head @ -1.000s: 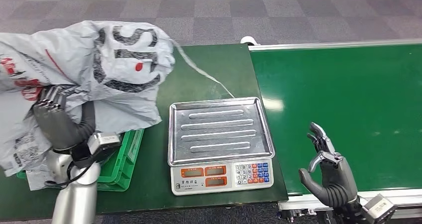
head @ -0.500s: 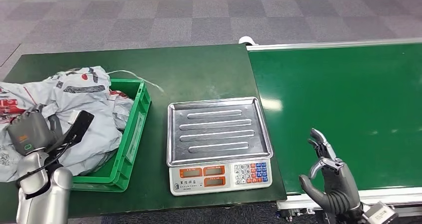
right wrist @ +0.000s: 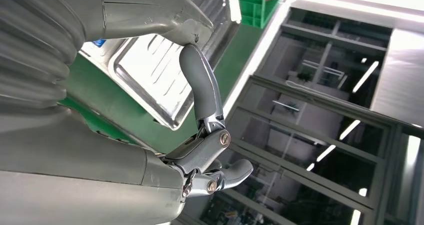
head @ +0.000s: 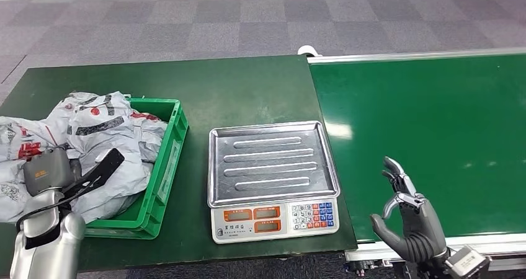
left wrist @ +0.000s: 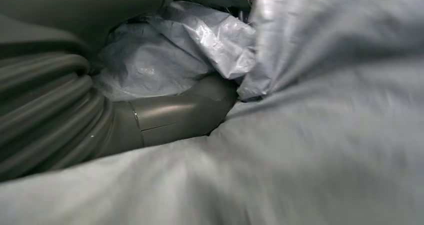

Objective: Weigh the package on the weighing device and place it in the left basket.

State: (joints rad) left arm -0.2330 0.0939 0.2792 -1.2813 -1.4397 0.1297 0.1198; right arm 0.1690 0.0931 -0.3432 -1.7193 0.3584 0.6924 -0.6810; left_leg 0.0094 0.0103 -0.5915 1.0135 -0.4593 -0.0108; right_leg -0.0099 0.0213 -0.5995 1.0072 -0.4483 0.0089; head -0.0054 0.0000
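Where the dark green table (head: pixel 248 87) meets the brighter green conveyor belt (head: pixel 428 124) on its right, the two surfaces take up most of the head view, with grey carpet tiles (head: pixel 186 18) beyond them. The package (head: pixel 80 149), a crumpled grey plastic mailer with black and red print, lies slumped in the green basket (head: pixel 162 173) at the table's left side, part of it spilling over the basket's far-left edge. Just right of the basket stands the weighing device (head: pixel 273 180), its ribbed steel tray bare and its three orange displays and keypad facing the robot. The left arm comes up from the lower left to the package; in the left wrist view the left hand (left wrist: pixel 165 117) is buried in the grey plastic, its thumb pressed against the folds, and I cannot tell whether the fingers grip the bag or merely rest in it. The right hand (head: pixel 409 220) hovers at the near edge of the conveyor, well apart from the scale, fingers (right wrist: pixel 202 90) apart and holding nothing.
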